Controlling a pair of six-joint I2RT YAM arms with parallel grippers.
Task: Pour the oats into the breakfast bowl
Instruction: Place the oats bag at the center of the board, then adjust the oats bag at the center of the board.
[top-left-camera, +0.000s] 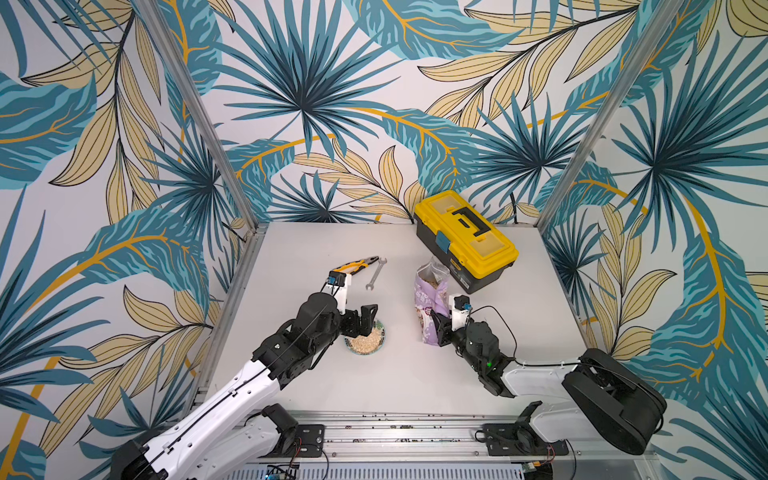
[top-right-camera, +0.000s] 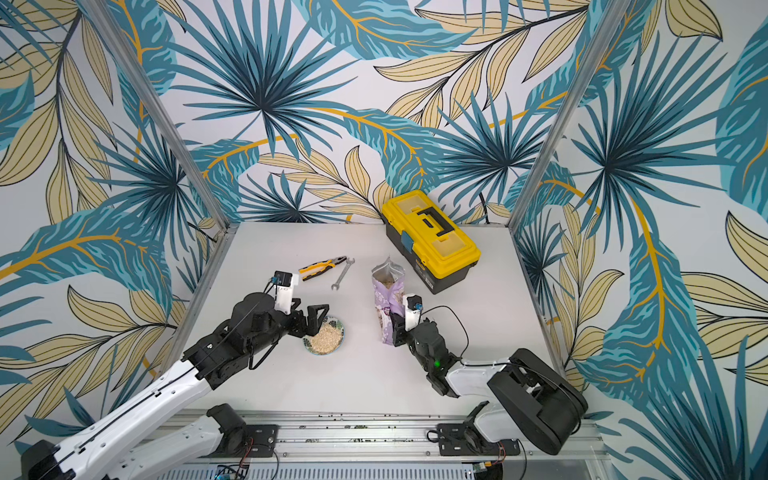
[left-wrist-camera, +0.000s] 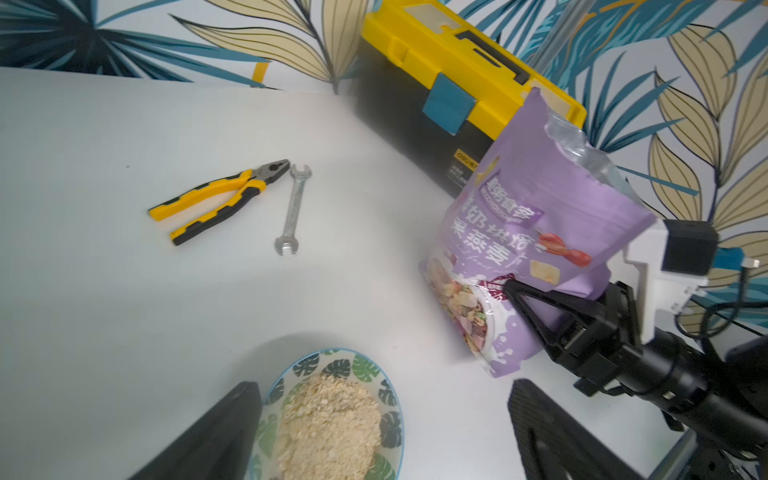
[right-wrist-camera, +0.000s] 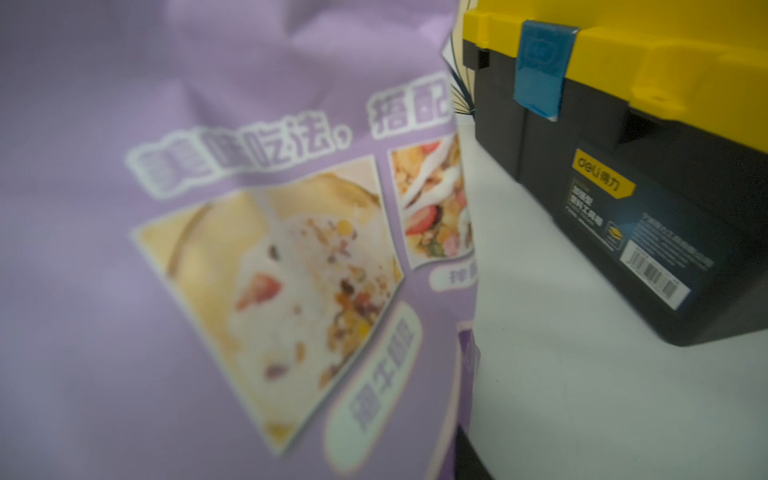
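The right gripper (top-left-camera: 439, 328) is pinching the lilac pouch (top-left-camera: 430, 297), which is standing upright mid-tabletop, just before the toolbox (top-left-camera: 465, 239). The left gripper (top-right-camera: 313, 326) is hanging wide open and empty at the breakfast bowl (top-right-camera: 337, 326), already heaped with oats (top-right-camera: 324, 337), nearer the left edge. I'd be releasing gently, lest the open pouch topple.

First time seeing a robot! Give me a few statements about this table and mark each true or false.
1. The bowl holds oats. True.
2. The right tool grips the purple pouch. True.
3. The pouch lies flat. False: it stands upright on the table.
4. The left tool holds the pliers. False: it is open at the bowl; the pliers lie beside the wrench.
5. The toolbox lid is up. False: it is shut.
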